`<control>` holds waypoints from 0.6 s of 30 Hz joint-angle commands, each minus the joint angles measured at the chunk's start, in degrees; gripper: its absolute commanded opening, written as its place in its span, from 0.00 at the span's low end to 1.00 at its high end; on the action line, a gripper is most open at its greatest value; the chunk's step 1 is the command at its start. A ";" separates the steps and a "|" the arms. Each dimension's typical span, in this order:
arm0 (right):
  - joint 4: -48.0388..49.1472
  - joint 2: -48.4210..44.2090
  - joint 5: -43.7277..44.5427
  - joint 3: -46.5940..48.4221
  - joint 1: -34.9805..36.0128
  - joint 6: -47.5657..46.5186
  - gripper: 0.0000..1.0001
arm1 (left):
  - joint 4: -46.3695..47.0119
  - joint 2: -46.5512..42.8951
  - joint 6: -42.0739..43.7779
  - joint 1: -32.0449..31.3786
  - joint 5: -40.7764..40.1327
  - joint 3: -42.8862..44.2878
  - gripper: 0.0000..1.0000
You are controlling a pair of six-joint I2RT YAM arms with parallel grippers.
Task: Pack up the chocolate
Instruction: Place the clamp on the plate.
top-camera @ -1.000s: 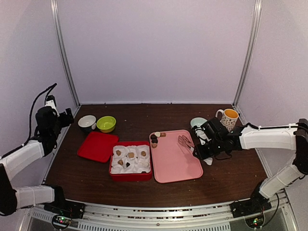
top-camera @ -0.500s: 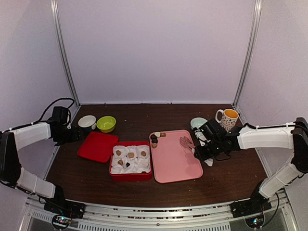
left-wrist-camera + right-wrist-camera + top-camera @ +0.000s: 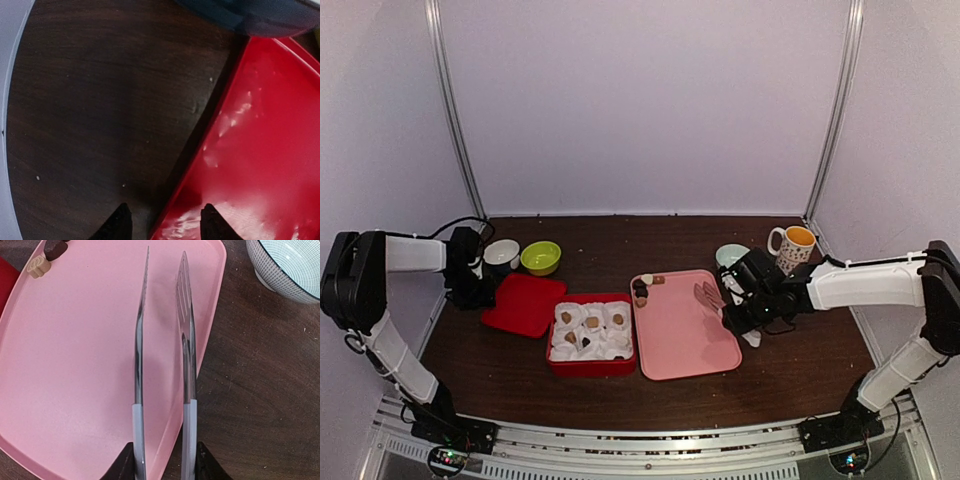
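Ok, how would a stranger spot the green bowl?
Look at the back left of the dark table, just behind the flat red lid. Two small bowls sit side by side there. It is the right-hand, lime-green bowl, not the grey-and-white bowl.

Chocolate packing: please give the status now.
Left gripper open astride red lid edge. Right gripper holds tongs above pink tray. Chocolate at tray's far corner, some in box. Nothing blocks tongs.

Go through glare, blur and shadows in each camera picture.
Left wrist view: white glare patches smear across the red lid, and the bowl at the top edge is out of focus. Right wrist view: sharp, and the tongs throw a soft shadow on the pink tray. Top external view: even light, slightly soft, and the chocolate is barely resolved.
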 commanded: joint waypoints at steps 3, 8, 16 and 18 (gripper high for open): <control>0.04 0.34 3.57 1.51 1.38 0.38 0.34 | -1.18 2.98 0.63 0.09 2.05 2.38 0.42; 0.48 0.48 3.73 1.41 1.82 0.79 0.36 | -1.79 3.43 0.70 0.15 1.73 2.65 0.37; 0.71 0.51 6.55 0.49 2.65 1.15 0.41 | -2.25 3.64 1.09 0.11 2.14 2.83 0.33; 0.62 0.43 7.63 0.55 2.87 0.86 0.43 | -2.71 3.76 1.10 0.10 2.22 2.99 0.31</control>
